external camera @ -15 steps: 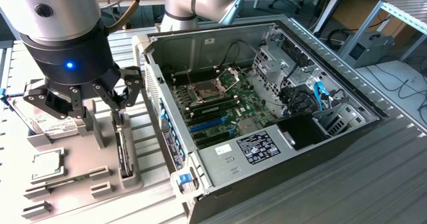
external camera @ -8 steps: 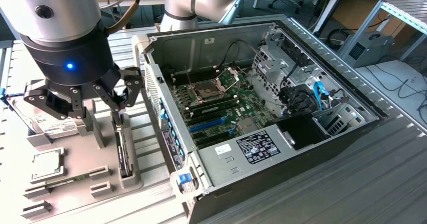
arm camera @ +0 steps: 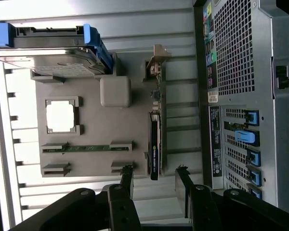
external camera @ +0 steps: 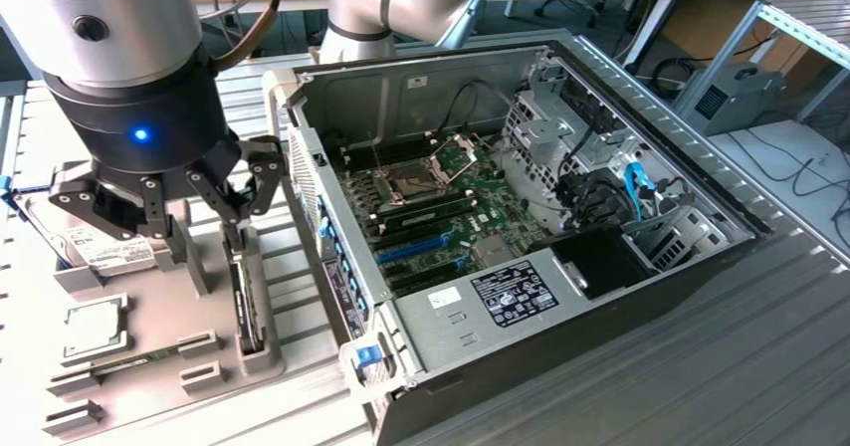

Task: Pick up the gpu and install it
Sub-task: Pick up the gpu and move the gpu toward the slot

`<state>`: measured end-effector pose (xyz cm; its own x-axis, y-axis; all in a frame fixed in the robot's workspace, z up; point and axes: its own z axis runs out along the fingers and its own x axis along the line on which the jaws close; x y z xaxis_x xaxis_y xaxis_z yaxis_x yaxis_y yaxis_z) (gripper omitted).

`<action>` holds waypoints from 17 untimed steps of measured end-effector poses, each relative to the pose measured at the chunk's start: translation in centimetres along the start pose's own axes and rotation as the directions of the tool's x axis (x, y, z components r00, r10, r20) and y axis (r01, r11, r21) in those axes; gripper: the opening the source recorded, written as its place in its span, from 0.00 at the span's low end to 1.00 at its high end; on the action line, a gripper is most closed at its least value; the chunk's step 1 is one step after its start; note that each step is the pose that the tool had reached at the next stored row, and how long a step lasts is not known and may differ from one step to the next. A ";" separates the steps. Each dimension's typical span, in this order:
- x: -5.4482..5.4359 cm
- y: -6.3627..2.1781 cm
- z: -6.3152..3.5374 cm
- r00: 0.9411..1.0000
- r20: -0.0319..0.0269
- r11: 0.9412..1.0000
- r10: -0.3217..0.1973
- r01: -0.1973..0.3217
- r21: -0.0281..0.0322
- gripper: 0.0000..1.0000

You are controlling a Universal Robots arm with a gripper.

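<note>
End effector [arm camera: 154, 169] hangs above the grey fixture [external camera: 166, 312] on the table [external camera: 743, 366], fingers apart, one either side of the gpu [external camera: 243, 302], with no contact that I can see. The card stands on edge in its slot, which I judge is so that its flat faces meet the fingers. In the exterior view, the hard drive [external camera: 100, 252] is at 10 o'clock of the card, the processor [external camera: 94, 327] at 9, the open case [external camera: 398, 98] at 3. The slot walls and the case's near side crowd the card.
</note>
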<state>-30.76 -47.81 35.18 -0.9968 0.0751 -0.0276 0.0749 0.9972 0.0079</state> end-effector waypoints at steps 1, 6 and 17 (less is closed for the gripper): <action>0.0 0.00 0.03 1.000 0.000 1.000 0.000 0.000 0.000 0.48; 0.0 0.00 0.14 1.000 0.000 1.000 0.000 0.000 0.000 0.48; 0.0 0.00 0.35 1.000 0.000 1.000 0.000 0.000 0.000 0.48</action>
<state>-30.76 -47.81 34.82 -0.9968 0.0751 -0.0276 0.0749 0.9972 0.0079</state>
